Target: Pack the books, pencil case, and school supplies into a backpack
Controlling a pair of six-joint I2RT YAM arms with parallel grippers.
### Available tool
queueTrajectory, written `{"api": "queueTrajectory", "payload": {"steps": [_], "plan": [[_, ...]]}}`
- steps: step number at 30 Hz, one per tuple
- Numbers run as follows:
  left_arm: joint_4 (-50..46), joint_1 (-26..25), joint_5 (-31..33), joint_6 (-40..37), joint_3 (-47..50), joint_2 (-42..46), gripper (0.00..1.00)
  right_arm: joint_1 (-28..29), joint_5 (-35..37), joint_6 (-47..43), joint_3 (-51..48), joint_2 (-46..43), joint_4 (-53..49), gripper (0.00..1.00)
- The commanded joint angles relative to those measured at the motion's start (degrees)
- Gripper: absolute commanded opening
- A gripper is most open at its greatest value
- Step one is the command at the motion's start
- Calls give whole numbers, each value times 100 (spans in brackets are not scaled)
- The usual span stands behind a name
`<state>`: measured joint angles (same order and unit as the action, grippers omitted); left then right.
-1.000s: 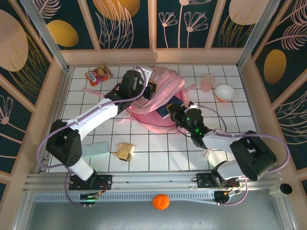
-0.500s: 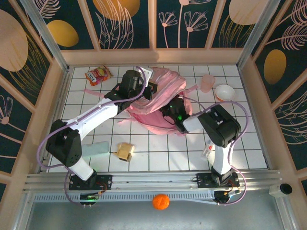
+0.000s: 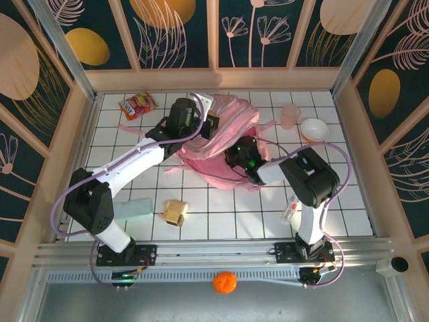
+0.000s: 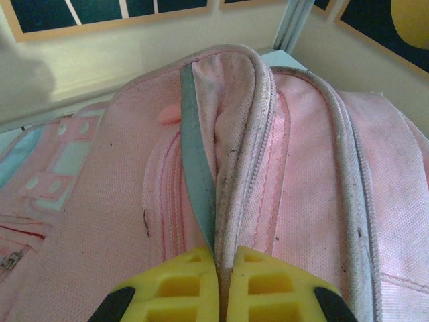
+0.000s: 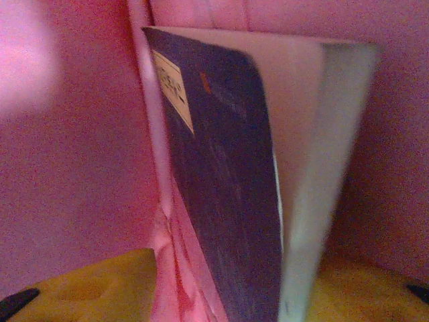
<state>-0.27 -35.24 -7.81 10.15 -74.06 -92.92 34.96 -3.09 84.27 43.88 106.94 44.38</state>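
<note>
From above, my left gripper sat on the upper edge of the pink backpack. My right gripper reached into its opening. The mint pencil case lay near my left base.

At the left wrist, the left gripper was pinched tight on the rim of the backpack.

At the right wrist, the navy book stood inside the backpack, between the spread fingers of my right gripper. One finger was clearly apart from it.
</note>
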Motion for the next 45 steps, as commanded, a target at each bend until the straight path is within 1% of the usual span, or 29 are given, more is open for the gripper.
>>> {"api": "queueTrajectory", "payload": {"steps": [1, 3, 7, 10, 13, 14, 17, 18, 22, 24, 26, 28, 30, 32, 33, 36, 37, 38, 39, 40, 42, 45], "plan": [[648, 51, 320, -289, -94, 372, 0, -66, -101, -182, -451, -528, -607, 60], [638, 89, 342, -295, -22, 379, 0, -86, -189, -332, -653, -881, -818, 63], [656, 136, 346, -349, 114, 393, 0, -111, -188, -707, -986, -1756, -1336, 64], [672, 133, 291, -451, 260, 389, 0, -112, 103, -1376, -939, -2650, -2261, 63], [782, 139, -206, -703, 462, 388, 0, -165, 530, -2005, -630, -3479, -3467, 64], [792, 132, -267, -763, 531, 380, 0, -211, 642, -2117, -578, -3738, -3827, 64], [741, 133, -483, -1078, 726, 307, 0, -325, 731, -2368, -525, -4374, -4440, 64], [710, 130, -589, -1204, 788, 262, 0, -505, 727, -2440, -534, -4554, -4568, 64], [544, -39, -796, -1769, 1110, -67, 0, -700, 847, -2962, -642, -5107, -4922, 64], [511, -191, -792, -2087, 1277, -257, 0, -697, 1023, -3182, -631, -5271, -5118, 64], [514, -292, -824, -2210, 1416, -487, 0, -696, 1044, -3545, -623, -5393, -5185, 64], [494, -369, -821, -2299, 1511, -864, 0, -671, 955, -3989, -642, -5454, -5057, 64], [463, -451, -786, -2404, 1573, -1074, 0, -614, 697, -4595, -662, -5488, -4748, 64], [419, -463, -979, -2421, 1563, -1147, 1, -507, 358, -5299, -695, -5486, -4353, 64], [459, -457, -994, -2333, 1560, -1104, 7, -476, 175, -5597, -683, -5464, -4248, 64], [589, -402, -1083, -1979, 1465, -759, 36, -413, -230, -6616, -532, -5315, -4186, 64], [599, -332, -1065, -1728, 1378, -620, 47, -395, -362, -7041, -444, -5246, -4274, 64], [599, -219, -1113, -1446, 1299, -561, 55, -393, -543, -7552, -333, -5155, -4394, 64], [624, -111, -1229, -1208, 1256, -324, 60, -393, -713, -7979, -217, -5081, -4508, 63], [704, 55, -1384, -881, 1264, -159, 65, -269, -899, -8456, -74, -4963, -4723, 63], [1095, 329, -1587, -319, 1472, 220, 70, -89, -1110, -9313, 183, -4711, -5218, 62], [1590, 648, -1347, 286, 2004, 838, 78, 352, -1108, -10596, 490, -4220, -6068, 62]]}}
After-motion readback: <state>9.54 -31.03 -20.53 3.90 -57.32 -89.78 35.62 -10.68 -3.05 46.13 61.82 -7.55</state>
